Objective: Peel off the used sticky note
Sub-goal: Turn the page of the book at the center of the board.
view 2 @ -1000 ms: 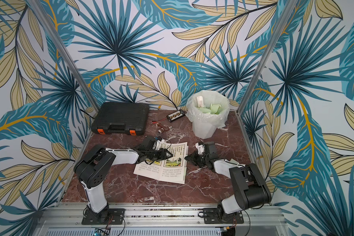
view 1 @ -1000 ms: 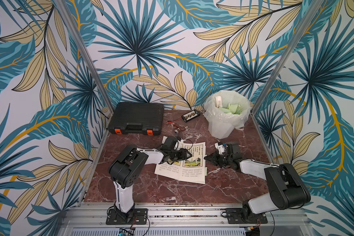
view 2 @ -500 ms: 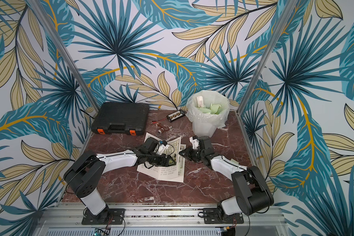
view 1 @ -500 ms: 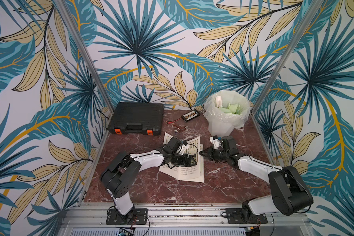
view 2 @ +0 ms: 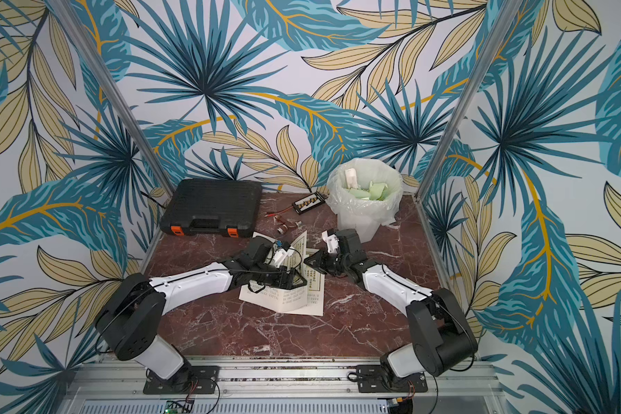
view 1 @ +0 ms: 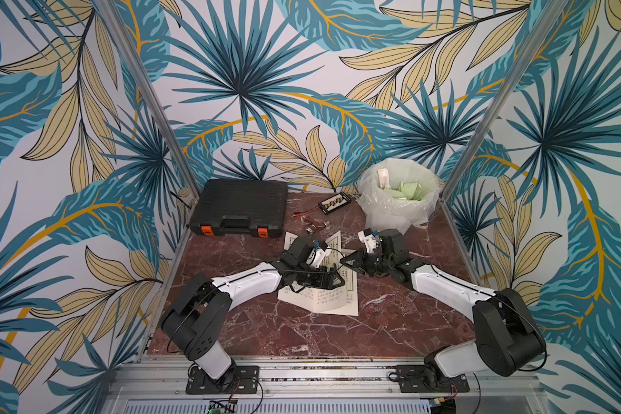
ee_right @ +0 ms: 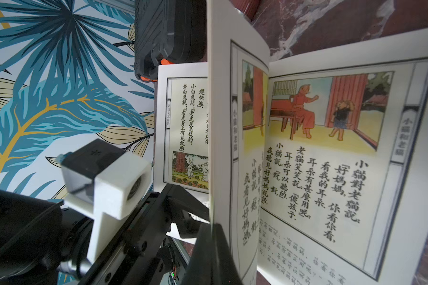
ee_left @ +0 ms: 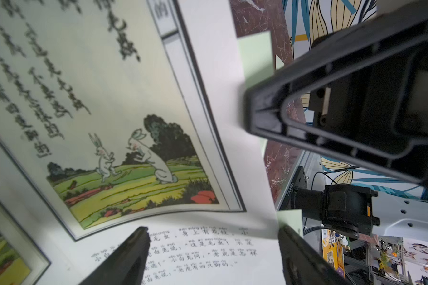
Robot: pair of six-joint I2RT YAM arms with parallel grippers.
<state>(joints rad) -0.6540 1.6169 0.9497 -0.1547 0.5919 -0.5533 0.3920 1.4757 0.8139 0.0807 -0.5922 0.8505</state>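
Note:
An open picture book (view 1: 332, 301) (view 2: 291, 299) lies on the marble table. My right gripper (view 1: 345, 261) (ee_right: 211, 237) is shut on the edge of one page (ee_right: 235, 123) and holds it upright. My left gripper (view 1: 332, 279) (ee_left: 213, 246) is open above the book. In the left wrist view a pale green sticky note (ee_left: 290, 218) juts from the page edge beside one finger. Another green sticky note (ee_left: 256, 54) juts from the lifted page just above the right gripper's tips.
A black tool case (view 1: 241, 208) lies at the back left. A lined bin (view 1: 373, 208) holding green notes stands at the back right, close behind the right arm. A small terminal board (view 1: 334, 203) and loose small parts (view 1: 312, 225) lie between them.
The left gripper has opened wider and risen over the book. The right gripper has moved in to the book and raised a page upright; the book has shifted.

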